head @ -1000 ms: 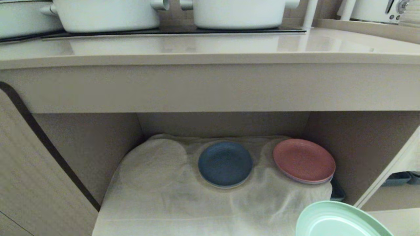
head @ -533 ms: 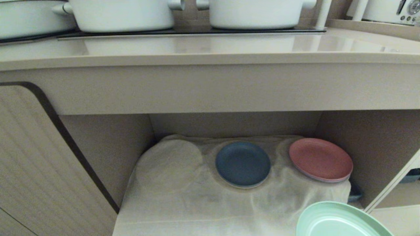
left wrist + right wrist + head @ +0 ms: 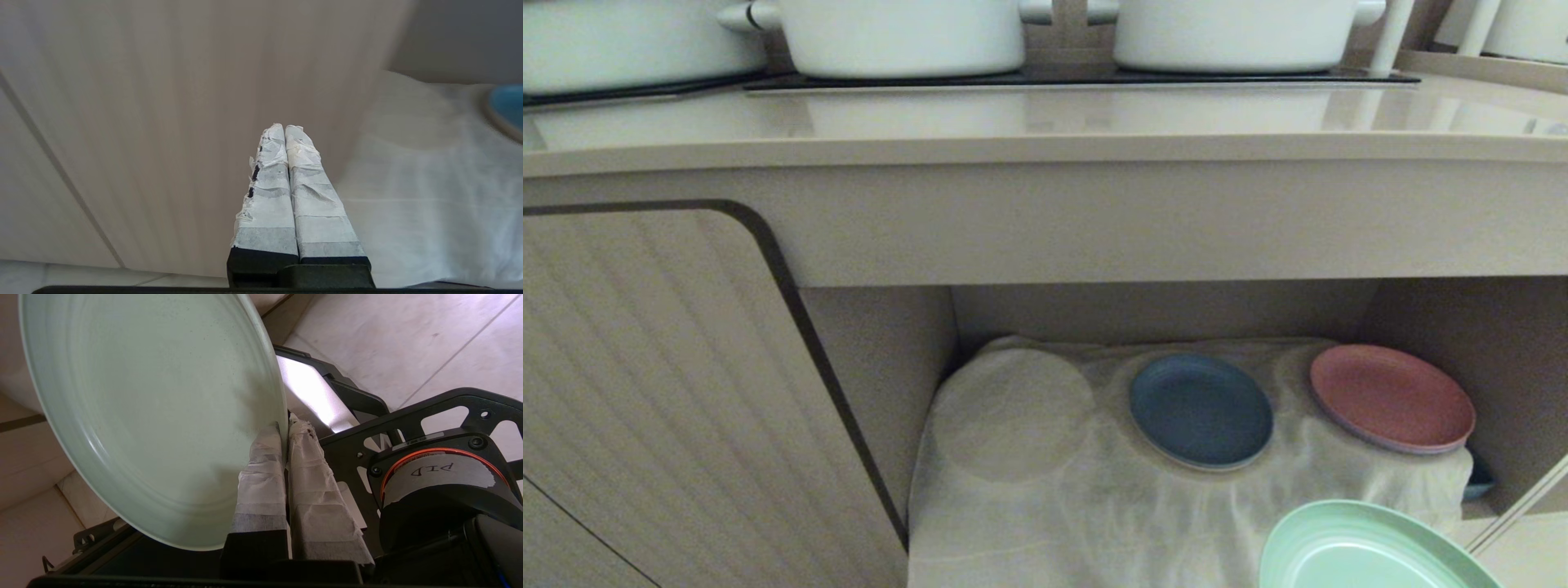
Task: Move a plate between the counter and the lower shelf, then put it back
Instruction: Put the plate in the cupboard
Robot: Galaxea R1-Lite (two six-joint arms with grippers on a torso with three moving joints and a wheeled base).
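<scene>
The mint-green plate (image 3: 1364, 551) hangs at the lower right of the head view, in front of the lower shelf (image 3: 1094, 498), a cloth-covered cubby. In the right wrist view the plate (image 3: 151, 416) is tilted, and my right gripper (image 3: 284, 424) is shut on its rim, one taped finger on each face. The beige counter (image 3: 1045, 122) runs across above the shelf. My left gripper (image 3: 284, 127) is shut on nothing, parked low in front of the cabinet door, with the cloth to one side.
A blue plate (image 3: 1201, 411) and a pink plate (image 3: 1392, 398) lie on the shelf cloth; the cloth's left part (image 3: 1013, 412) is bare. White pots (image 3: 898, 37) stand on the black hob (image 3: 1078, 77). A cabinet door (image 3: 670, 392) fills the left. My base frame (image 3: 408, 428) lies under the plate.
The whole head view has shifted right, so the camera has moved left relative to the shelf. The mint-green plate keeps its place in the picture, carried along in my right gripper.
</scene>
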